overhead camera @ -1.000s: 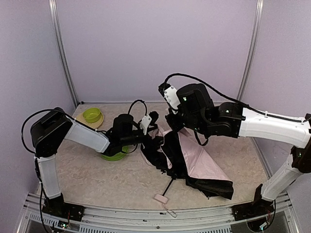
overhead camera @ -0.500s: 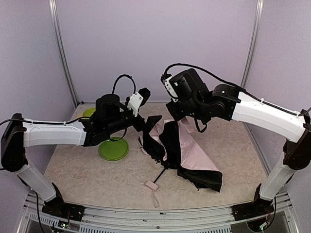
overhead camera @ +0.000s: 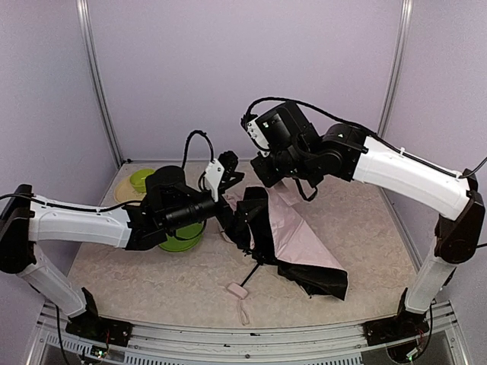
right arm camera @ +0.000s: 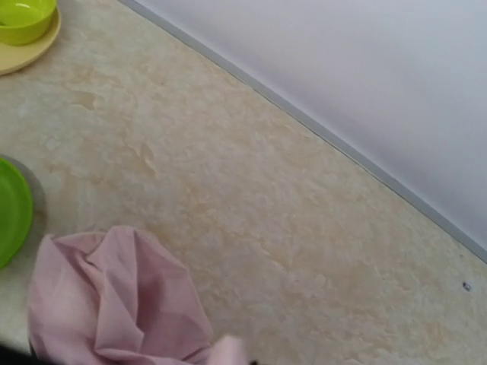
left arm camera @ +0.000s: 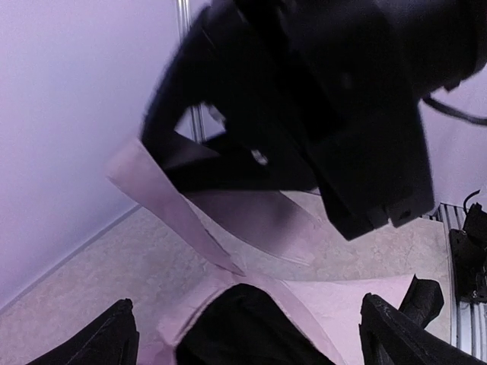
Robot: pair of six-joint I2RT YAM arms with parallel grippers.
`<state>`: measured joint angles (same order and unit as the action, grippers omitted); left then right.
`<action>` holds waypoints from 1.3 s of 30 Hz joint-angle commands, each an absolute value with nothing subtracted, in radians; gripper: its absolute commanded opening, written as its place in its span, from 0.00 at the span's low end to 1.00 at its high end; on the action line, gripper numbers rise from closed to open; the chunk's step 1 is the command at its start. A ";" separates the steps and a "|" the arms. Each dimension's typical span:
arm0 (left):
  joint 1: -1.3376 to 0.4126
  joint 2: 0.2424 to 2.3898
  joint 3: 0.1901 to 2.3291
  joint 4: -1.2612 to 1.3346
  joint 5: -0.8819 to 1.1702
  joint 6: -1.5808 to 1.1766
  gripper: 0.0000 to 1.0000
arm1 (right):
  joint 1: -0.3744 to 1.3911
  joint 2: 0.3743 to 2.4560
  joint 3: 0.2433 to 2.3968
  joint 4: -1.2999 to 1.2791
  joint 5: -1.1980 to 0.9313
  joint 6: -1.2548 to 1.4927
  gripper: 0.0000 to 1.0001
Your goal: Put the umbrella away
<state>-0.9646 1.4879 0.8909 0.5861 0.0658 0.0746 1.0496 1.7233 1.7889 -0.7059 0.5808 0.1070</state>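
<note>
The umbrella [overhead camera: 300,239] lies partly collapsed at mid-table, pale pink outside and black inside. Its thin shaft [overhead camera: 256,274] runs toward the front, ending in the small pink handle [overhead camera: 237,290] with its strap. My right gripper [overhead camera: 268,175] hovers over the umbrella's far edge, shut on a fold of pink fabric [right arm camera: 114,304] and holding it up. My left gripper [overhead camera: 234,201] is open just left of the canopy. In the left wrist view its fingertips [left arm camera: 114,338] straddle the black lining [left arm camera: 251,327] without touching it.
A green plate [overhead camera: 181,237] lies under the left forearm, and its edge also shows in the right wrist view [right arm camera: 11,209]. A green bowl [overhead camera: 141,179] sits on a beige plate at the back left. Metal frame posts and purple walls bound the table.
The left arm has raised its open gripper beside the canopy. The right gripper rose and shifted back, pulling the fabric and umbrella slightly left.
</note>
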 commanded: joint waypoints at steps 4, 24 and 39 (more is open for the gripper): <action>-1.020 1.693 1.052 0.656 -0.146 0.025 0.97 | 1.047 1.752 1.866 -0.728 0.531 0.135 0.00; -0.892 1.736 0.867 0.962 0.070 -0.087 0.00 | 1.043 1.643 1.798 -0.695 0.462 0.134 0.05; -0.576 1.833 0.764 1.089 0.232 -0.531 0.00 | 0.738 1.530 1.464 -0.568 0.189 0.056 0.69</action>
